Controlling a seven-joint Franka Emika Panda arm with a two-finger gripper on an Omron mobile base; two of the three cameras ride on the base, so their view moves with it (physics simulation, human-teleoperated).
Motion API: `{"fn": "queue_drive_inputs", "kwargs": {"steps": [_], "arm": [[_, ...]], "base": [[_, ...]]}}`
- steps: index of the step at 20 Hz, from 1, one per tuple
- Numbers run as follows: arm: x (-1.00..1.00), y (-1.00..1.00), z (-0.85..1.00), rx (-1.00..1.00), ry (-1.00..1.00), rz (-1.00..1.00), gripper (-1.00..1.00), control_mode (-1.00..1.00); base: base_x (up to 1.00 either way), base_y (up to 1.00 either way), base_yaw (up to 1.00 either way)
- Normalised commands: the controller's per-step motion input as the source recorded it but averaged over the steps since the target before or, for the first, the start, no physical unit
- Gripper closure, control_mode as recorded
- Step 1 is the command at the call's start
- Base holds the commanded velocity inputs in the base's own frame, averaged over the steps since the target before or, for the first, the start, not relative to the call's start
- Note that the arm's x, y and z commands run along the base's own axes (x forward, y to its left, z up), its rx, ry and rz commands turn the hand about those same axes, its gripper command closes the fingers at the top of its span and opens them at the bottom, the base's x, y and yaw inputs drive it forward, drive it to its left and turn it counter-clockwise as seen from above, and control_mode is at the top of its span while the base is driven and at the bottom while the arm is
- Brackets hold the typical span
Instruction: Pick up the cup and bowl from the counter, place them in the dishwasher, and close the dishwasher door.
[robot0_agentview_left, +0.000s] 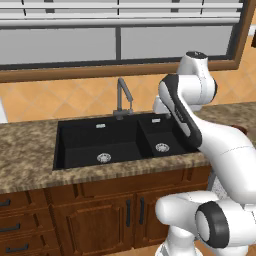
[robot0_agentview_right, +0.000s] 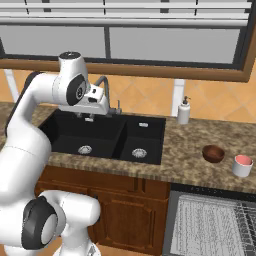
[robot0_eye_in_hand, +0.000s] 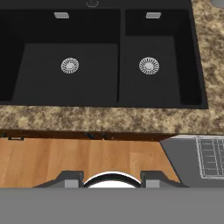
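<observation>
The tool hangs above the black double sink, fingers apart with nothing between them. The bowl and the cup rest on the worktop, well to the tool's right, just beside each other. Below them, the dishwasher door lies open, exposing a white wire rack.

Arm raised, hand pointing down; jaws seemingly apart, holding nothing.
</observation>
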Motion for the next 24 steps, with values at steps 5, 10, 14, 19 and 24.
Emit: {"fn": "queue_drive_inputs", "kwargs": {"steps": [5, 10, 14, 19, 24], "arm": [[-0.39, 0.00, -0.04, -0.01, 0.00, 0.00, -1.00, -1.00], [-0.66, 0.00, -0.24, -0.01, 0.01, 0.00, -1.00, -1.00], [-0.42, 0.00, -0.44, 0.00, 0.02, 0.00, -1.00, -1.00], [-0.05, 0.00, -0.32, 0.00, 0.00, 0.00, -1.00, -1.00], [0.02, -0.04, -0.21, 0.00, -0.04, -0.01, -1.00, 1.00]], "base": [[0.00, 0.00, 0.00], [0.00, 0.00, 0.00], [0.00, 0.00, 0.00], [0.00, 0.00, 0.00], [0.06, -0.05, -0.04]]}}
